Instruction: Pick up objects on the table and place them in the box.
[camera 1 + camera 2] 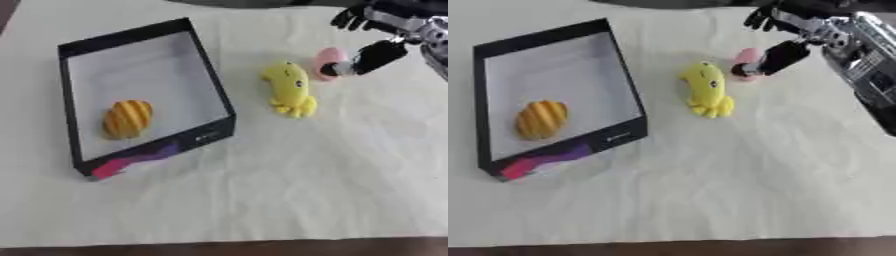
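At the left, a shallow black-walled box (210, 75) with a pale floor is seen lying on the cream-covered surface (289, 190), its near wall marked with a pink and purple patch. Inside it, toward the near left corner, an orange ribbed object (128, 118) is found resting on the floor, apart from the walls. To the right of the box, outside it and near its right wall, a yellow plush toy (290, 89) is laid on the surface, its short legs pointing toward the viewer. Just beyond and to the right of the toy, a small pink object (329, 57) is seen, touching or nearly touching the toy's far end. The right hand (785, 37) is brought in from the upper right corner; its thumb reaches across in front of the pink object, while the fingers are spread above and behind it, not closed round it. The left hand is not shown.
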Motion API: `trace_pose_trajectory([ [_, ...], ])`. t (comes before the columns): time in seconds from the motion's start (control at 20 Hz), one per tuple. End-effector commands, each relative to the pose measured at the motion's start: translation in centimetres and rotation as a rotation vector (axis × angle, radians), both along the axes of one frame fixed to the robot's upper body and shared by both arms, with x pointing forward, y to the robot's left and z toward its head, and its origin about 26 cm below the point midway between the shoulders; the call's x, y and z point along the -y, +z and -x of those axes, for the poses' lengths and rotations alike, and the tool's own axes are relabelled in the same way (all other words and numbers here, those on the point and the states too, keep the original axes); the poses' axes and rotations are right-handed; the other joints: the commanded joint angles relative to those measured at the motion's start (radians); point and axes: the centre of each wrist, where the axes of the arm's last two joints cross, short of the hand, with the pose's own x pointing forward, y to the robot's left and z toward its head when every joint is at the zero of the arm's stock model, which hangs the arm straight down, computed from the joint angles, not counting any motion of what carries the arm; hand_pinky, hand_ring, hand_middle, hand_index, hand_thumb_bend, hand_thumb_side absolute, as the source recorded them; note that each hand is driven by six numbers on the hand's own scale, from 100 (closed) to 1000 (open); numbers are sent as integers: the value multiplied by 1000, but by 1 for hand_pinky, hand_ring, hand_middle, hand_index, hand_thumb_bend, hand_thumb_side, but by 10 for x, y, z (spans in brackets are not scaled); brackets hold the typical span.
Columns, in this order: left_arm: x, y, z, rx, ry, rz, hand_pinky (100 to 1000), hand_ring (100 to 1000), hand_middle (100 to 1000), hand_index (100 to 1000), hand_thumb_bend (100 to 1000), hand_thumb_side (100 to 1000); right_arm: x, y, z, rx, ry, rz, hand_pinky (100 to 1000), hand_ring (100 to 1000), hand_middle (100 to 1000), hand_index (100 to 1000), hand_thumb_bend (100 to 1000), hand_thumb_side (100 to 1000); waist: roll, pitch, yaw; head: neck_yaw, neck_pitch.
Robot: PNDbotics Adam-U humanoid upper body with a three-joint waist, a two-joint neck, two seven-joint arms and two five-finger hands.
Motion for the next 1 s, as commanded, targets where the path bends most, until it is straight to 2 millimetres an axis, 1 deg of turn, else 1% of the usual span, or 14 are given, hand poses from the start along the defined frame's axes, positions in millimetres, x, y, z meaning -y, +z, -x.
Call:
trace_pose_trajectory([
  [0.05,-2,9,1,27,2,-19,775,855,874,858,439,651,10,8,-4,6,-30,10,829,830,794,868,546,445,16,2,0,-4,-13],
  [0.35,-2,9,1,28,4,-13,775,855,871,857,440,651,14,1,-15,-33,-47,0,824,825,789,868,536,433,19,6,0,-7,-15],
  [0.55,-1,8,1,26,4,-9,775,855,871,856,439,653,15,-5,-22,-50,-64,-14,818,818,777,864,522,406,20,9,1,-8,-18],
  [0.65,-2,7,1,26,5,-7,775,854,870,856,440,653,15,-8,-24,-57,-68,-15,813,811,763,857,507,376,21,11,2,-9,-17],
  [0.7,-2,7,1,26,6,-7,775,854,869,856,439,653,15,-9,-25,-59,-70,-17,806,796,733,837,483,321,21,12,2,-9,-16],
  [0.75,-2,7,1,26,6,-6,775,854,869,856,439,653,15,-10,-25,-62,-72,-22,802,788,715,824,473,292,21,12,2,-8,-15],
  [0.8,-2,7,1,26,7,-6,775,854,869,856,439,653,15,-10,-26,-66,-72,-26,799,779,699,810,456,242,21,12,2,-8,-13],
  [1.0,-1,7,1,27,6,-3,775,854,867,855,440,653,13,-10,-26,-82,-72,-41,789,756,653,776,416,105,19,11,2,-8,-12],
])
